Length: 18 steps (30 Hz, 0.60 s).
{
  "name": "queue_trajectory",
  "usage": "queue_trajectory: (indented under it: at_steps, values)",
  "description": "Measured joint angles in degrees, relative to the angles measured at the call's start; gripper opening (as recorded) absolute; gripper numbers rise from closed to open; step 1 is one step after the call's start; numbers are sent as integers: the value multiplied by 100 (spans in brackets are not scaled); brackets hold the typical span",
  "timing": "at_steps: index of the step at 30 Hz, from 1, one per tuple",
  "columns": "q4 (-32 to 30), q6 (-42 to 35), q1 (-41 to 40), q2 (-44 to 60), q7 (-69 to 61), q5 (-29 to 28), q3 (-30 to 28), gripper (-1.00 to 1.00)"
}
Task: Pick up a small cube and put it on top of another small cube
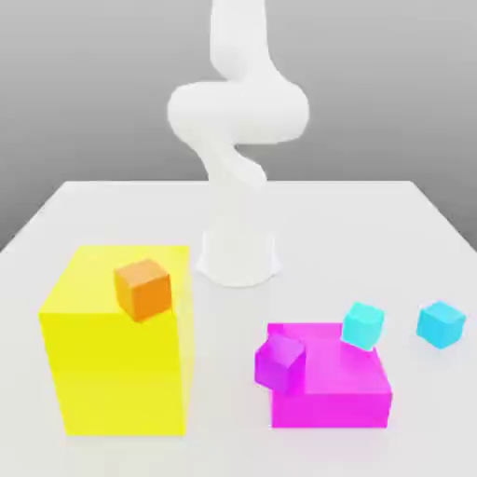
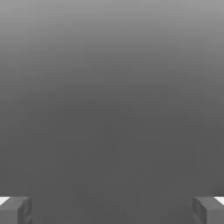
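two big blocks and four small cubes share the white table point(image 1: 84, 210) with me, and i'll go from the largest down. my arm point(image 1: 238, 121) rises from its pale base point(image 1: 238, 256) at the far middle of the table and twists up out of the exterior view. the yellow block point(image 1: 116, 359) is the tallest thing here, standing near the front on the exterior view's left. the magenta block point(image 1: 335, 382) is lower and flatter, sitting near the front toward the exterior view's right, apart from the yellow one. on top of the yellow block, at its right near corner, rests the orange small cube point(image 1: 143, 289). the purple small cube point(image 1: 279, 361) sits tilted against the magenta block's left near corner, partly overlapping its top edge. the turquoise small cube point(image 1: 362, 325), the greener of the two cyan ones, is tilted at the magenta block's far right corner; whether it rests on the block or just behind it i cannot tell. the sky-blue small cube point(image 1: 440, 323) lies on the bare table further to the exterior view's right, well apart from the magenta block and near the turquoise one without touching it. my gripper point(image 2: 112, 212) is spread wide, its two grey fingertips point(image 2: 15, 211) far apart with nothing between them.
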Motion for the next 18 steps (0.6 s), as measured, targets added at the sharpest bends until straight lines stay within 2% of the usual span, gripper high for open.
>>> queue_trajectory:
  at_steps: [10,18]
  values:
    - [-498,619,1575,1273,-1974,663,-229,0]
    - [-886,1097,2626,2280,-3477,1117,-136,0]
